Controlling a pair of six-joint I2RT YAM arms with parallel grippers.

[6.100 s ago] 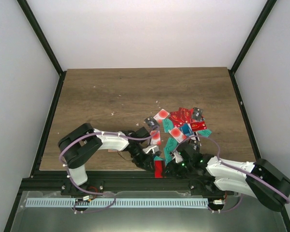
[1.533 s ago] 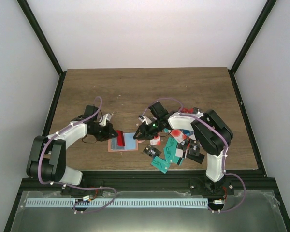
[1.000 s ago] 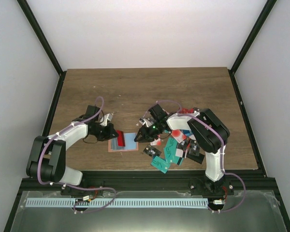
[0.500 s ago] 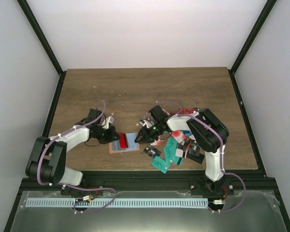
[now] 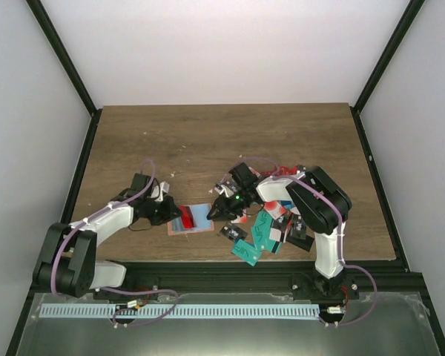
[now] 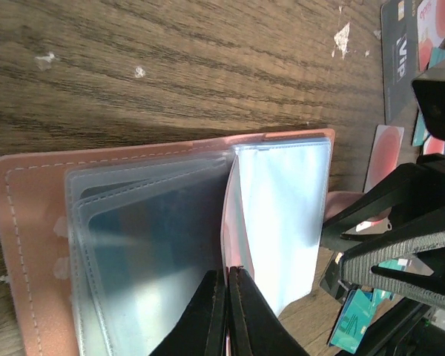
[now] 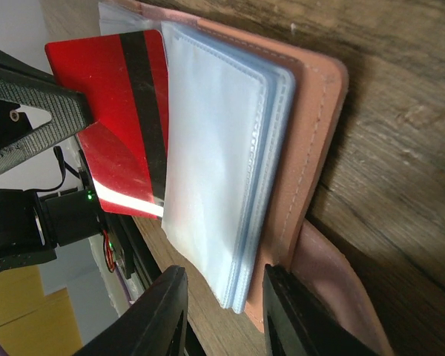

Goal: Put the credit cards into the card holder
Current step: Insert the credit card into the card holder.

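The card holder point(image 5: 200, 217) lies open on the table point(image 5: 208, 141) between the arms. The left gripper point(image 6: 226, 280) is pinched on a red credit card point(image 7: 119, 126), edge-on and barely visible from its own wrist, at the clear pockets point(image 7: 215, 148). The right gripper point(image 7: 222, 276) has its fingers apart around the pocket ends, grip unclear; the other credit cards point(image 5: 271, 226) lie heaped beside, partly hidden under that arm

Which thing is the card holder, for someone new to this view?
On the wooden table, look between the left claw and right claw. The card holder lies open there: salmon-brown, with clear bluish pockets, unlike the red, teal and black loose cards to its right.
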